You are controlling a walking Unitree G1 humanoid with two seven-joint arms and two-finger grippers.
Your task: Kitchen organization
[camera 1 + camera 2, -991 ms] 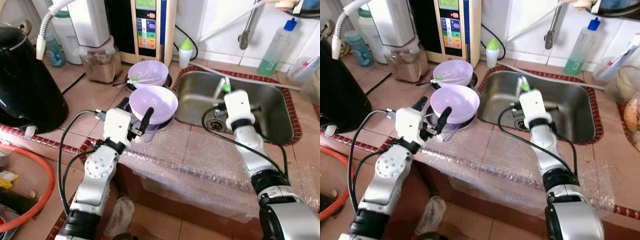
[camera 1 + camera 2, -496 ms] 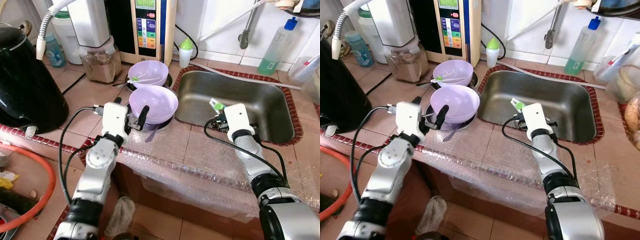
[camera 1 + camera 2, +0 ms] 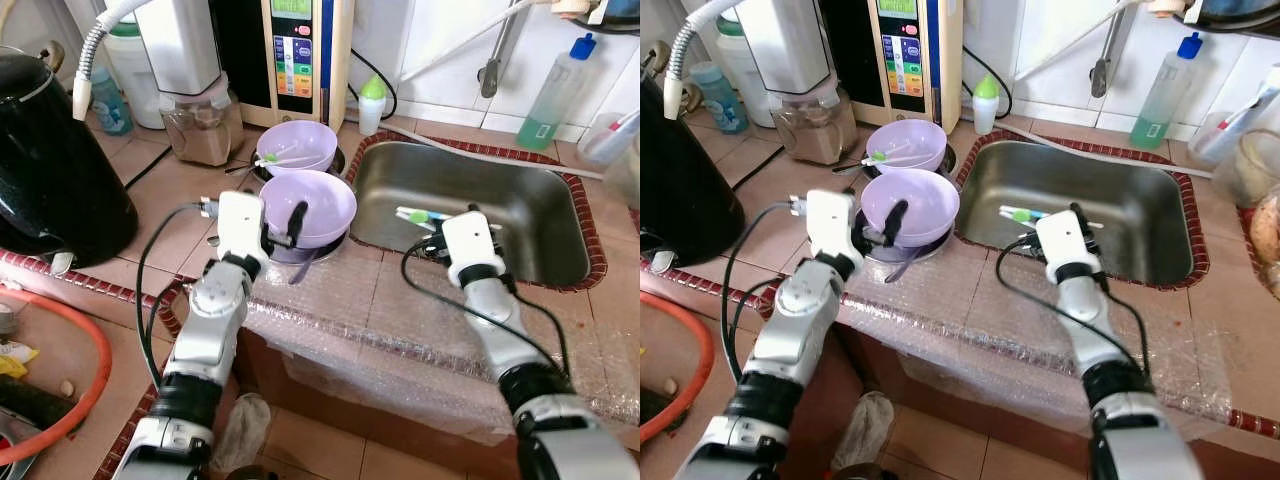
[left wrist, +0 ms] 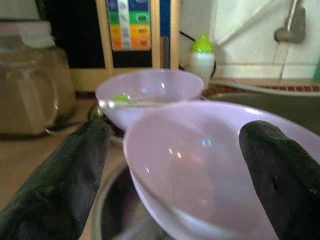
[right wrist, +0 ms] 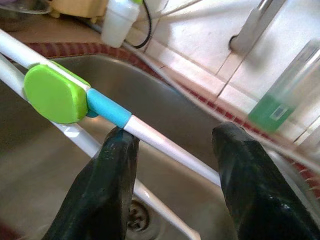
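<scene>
My worry was the right gripper [image 5: 170, 165]: its fingers stood apart, and the white utensils [image 5: 115, 117], one with a green and blue end, merely rested across one finger [image 5: 107, 170], so I judged they could slide into the sink [image 3: 540, 215] below at any tilt. On the left, the left gripper [image 4: 175, 165] was spread wide around the near lilac bowl [image 4: 210, 160], gripping nothing yet; closing off-centre might tip it from the dark pan beneath. A second bowl [image 3: 297, 146] sat just behind.

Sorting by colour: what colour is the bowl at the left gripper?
Pale purple bowl, clearest in the left wrist view.
</scene>
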